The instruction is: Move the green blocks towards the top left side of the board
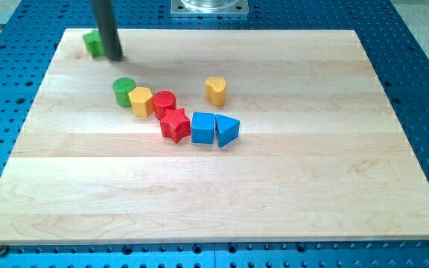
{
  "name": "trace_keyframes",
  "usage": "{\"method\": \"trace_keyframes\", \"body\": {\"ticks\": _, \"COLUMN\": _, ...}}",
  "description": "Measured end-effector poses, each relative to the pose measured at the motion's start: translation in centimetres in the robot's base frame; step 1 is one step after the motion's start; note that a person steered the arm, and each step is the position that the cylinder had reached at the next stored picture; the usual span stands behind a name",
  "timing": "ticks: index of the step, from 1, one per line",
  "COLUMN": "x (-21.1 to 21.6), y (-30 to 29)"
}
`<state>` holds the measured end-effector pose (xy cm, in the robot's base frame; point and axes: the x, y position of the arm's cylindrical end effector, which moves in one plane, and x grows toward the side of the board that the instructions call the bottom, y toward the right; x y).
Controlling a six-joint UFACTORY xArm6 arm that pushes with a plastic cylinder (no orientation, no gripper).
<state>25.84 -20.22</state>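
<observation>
At the tabletop's (393,149) top left, our tip (115,56), no claw, touches one green block (91,43); the green cylinder (124,91) remains.

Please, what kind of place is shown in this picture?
Probably a robotics lab bench. A wooden board lies on a blue perforated table, small coloured blocks such as the green cylinder sit on it, and my tip stands beside a green block at the view's top left.

No text, label or number can be read anywhere, as far as this small view shows
</observation>
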Motion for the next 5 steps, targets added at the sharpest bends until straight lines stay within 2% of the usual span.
{"method": "trace_keyframes", "body": {"ticks": 1, "x": 0.9, "y": 0.1}}
{"method": "trace_keyframes", "body": {"ticks": 2, "x": 5.1, "y": 2.5}}
{"method": "trace_keyframes", "body": {"ticks": 3, "x": 12.4, "y": 2.6}}
{"method": "trace_keyframes", "body": {"ticks": 4, "x": 14.0, "y": -0.5}}
{"method": "trace_keyframes", "body": {"ticks": 5, "x": 15.3, "y": 5.2}}
